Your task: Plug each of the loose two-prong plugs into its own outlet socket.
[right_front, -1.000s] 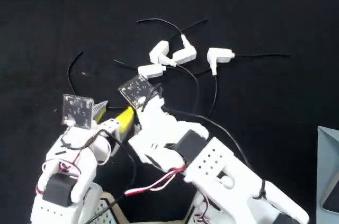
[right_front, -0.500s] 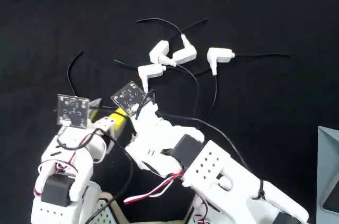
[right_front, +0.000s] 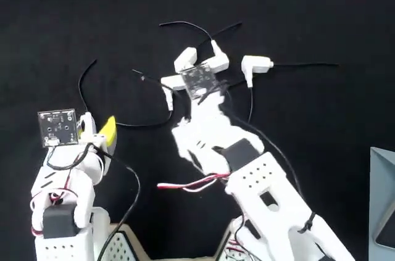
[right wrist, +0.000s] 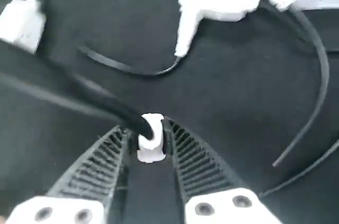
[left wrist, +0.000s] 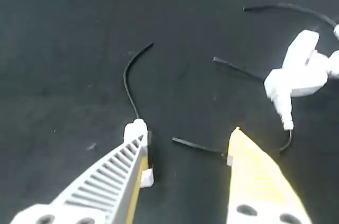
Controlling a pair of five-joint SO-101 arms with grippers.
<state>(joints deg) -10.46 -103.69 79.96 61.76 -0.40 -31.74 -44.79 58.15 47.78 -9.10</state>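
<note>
1. Grip: our right gripper pinches a small white plug.
2. We should square its prongs to a socket among the white corded blocks, upper centre in the high view.
3. Our left gripper gapes, empty.

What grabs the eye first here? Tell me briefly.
White plugs tangled in black cables at the middle of the black table stand out first. The right gripper is shut on a small plug beside that heap. The left gripper hangs open toward the table's left side.
</note>
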